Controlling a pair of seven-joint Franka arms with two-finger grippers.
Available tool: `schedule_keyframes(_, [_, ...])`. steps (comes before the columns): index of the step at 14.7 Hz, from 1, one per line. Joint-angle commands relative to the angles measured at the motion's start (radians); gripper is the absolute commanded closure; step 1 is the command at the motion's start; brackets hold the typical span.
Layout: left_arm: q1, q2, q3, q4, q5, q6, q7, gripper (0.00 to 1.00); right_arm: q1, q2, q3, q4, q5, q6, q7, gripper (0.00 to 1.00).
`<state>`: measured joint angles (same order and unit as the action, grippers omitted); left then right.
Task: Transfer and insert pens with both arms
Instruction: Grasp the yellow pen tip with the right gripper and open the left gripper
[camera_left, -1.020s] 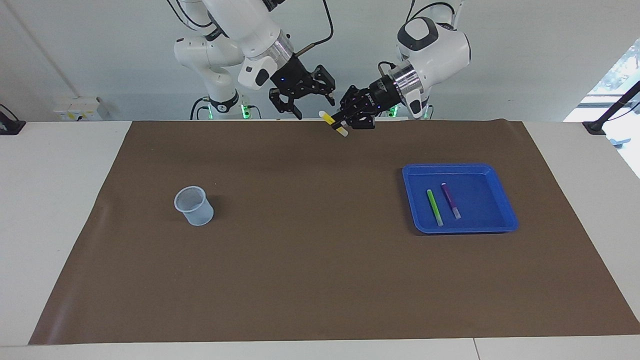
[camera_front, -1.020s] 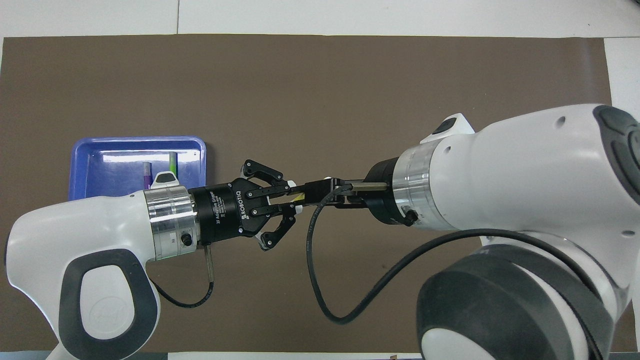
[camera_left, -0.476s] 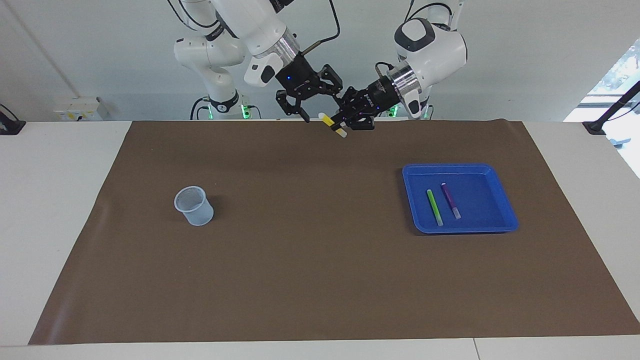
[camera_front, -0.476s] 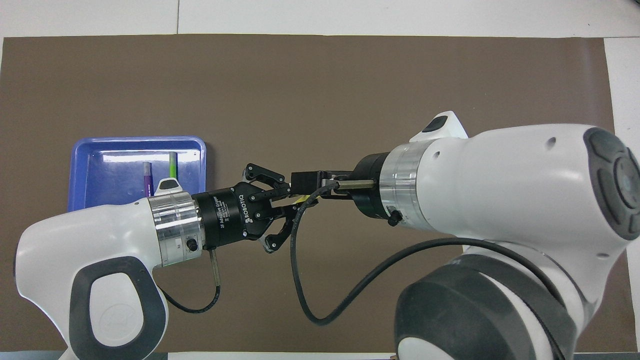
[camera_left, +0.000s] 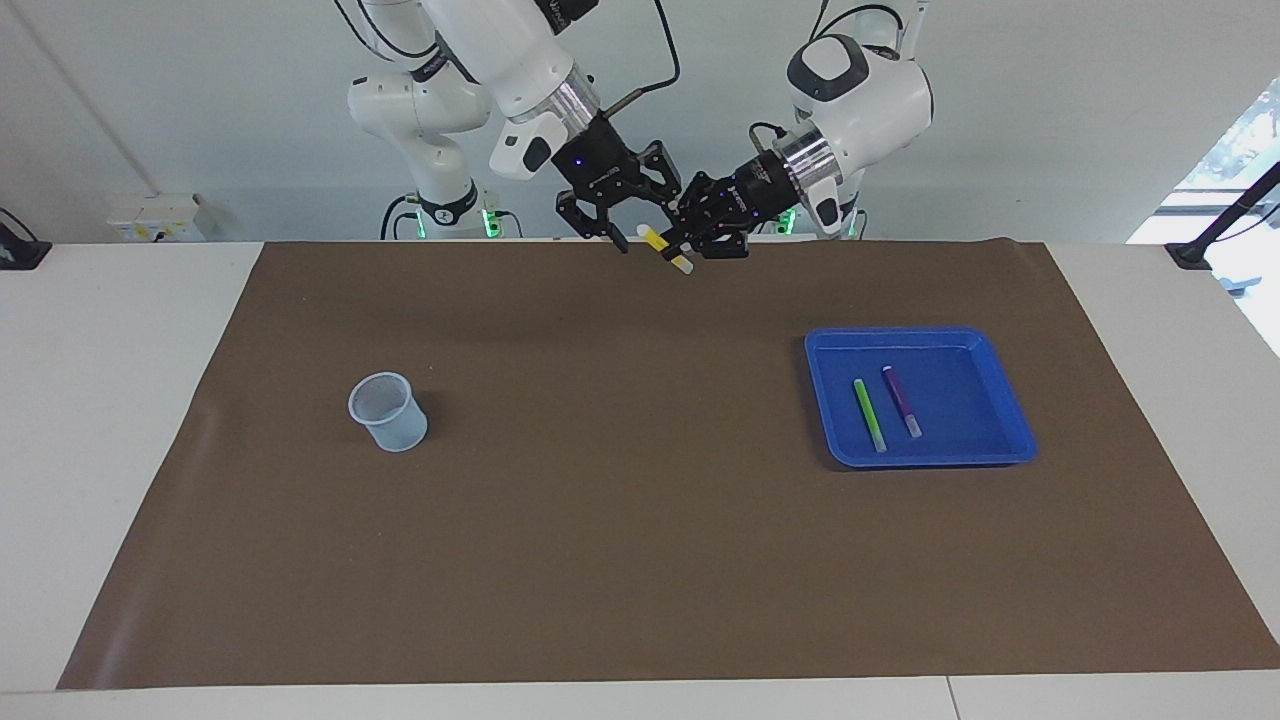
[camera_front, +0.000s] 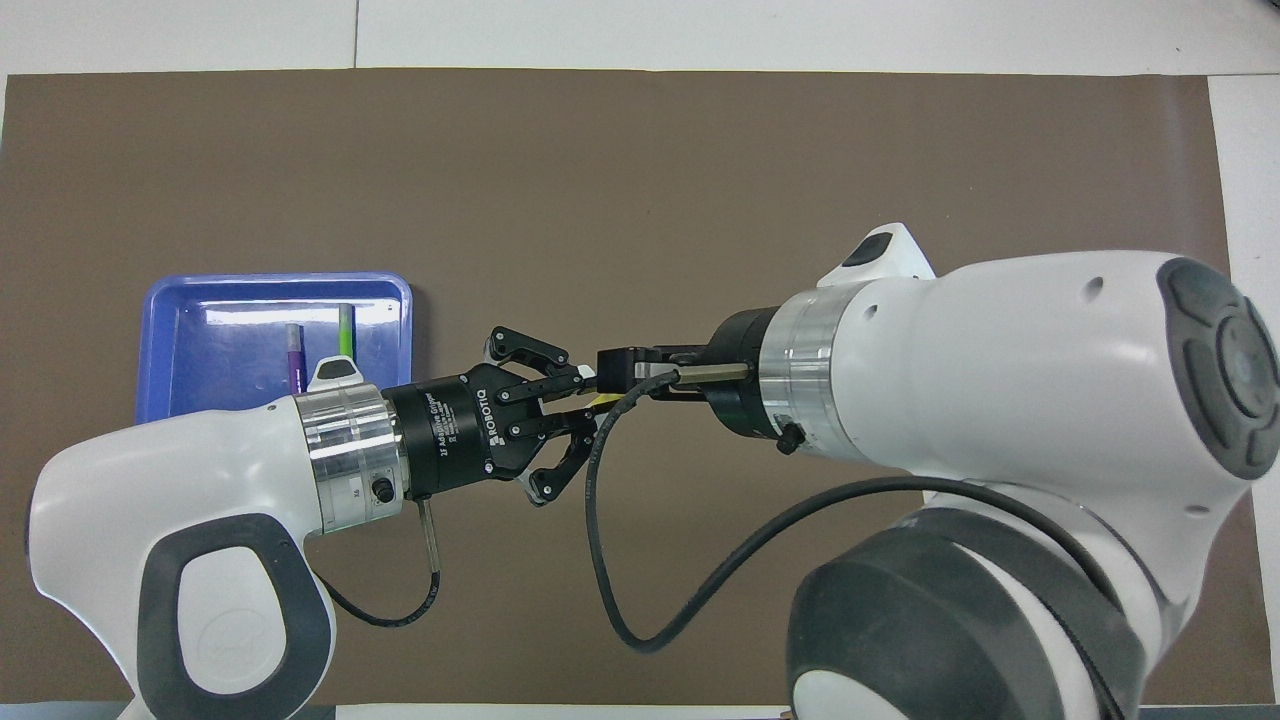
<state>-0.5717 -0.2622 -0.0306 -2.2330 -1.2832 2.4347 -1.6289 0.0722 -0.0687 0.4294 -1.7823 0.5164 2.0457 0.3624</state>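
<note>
Handover under way: left gripper (camera_left: 678, 246) pinches the yellow pen (camera_left: 664, 248) – right gripper (camera_left: 628, 228) at 9 o'clock, spread around it; cup (camera_left: 387, 410) holds none – two pens (camera_left: 886, 409) remain in the tray (camera_left: 1005, 400).

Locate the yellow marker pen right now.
The yellow marker pen is in the air between the left gripper, shut on it, and the right gripper, above the brown mat's robot-side edge.

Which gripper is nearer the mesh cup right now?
Right. The right gripper is up at the robots' edge of the mat, over the middle, beside the yellow pen held by the left gripper, which is farther toward the blue tray's end than the mesh cup.
</note>
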Motion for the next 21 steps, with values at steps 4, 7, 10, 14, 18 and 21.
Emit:
schedule_keyframes(4, [-0.02,-0.034,0.009,-0.034,-0.024,0.023,-0.008,1.0,-0.009,-0.02,0.003,-0.022,-0.033,0.002,-0.02,1.0])
schedule_keyframes(7, [-0.02,-0.034,0.009,-0.034,-0.024,0.024,-0.008,1.0,-0.009,-0.016,0.003,-0.016,-0.036,0.002,-0.02,1.0])
schedule_keyframes(10, [-0.02,-0.034,0.009,-0.033,-0.024,0.026,-0.014,0.26,-0.018,-0.013,0.003,-0.012,-0.064,0.004,-0.023,1.0])
schedule_keyframes(14, [-0.02,-0.035,0.009,-0.033,-0.024,0.027,-0.019,0.0,-0.067,-0.013,-0.005,-0.022,-0.081,0.002,-0.071,1.0])
schedule_keyframes(18, [-0.013,-0.034,0.012,-0.033,-0.022,0.026,-0.019,0.0,-0.15,-0.029,-0.005,-0.069,-0.214,0.013,-0.17,1.0])
schedule_keyframes(21, [0.033,-0.034,0.015,-0.042,-0.004,0.015,-0.008,0.0,-0.25,-0.033,-0.006,-0.089,-0.256,0.014,-0.337,1.0])
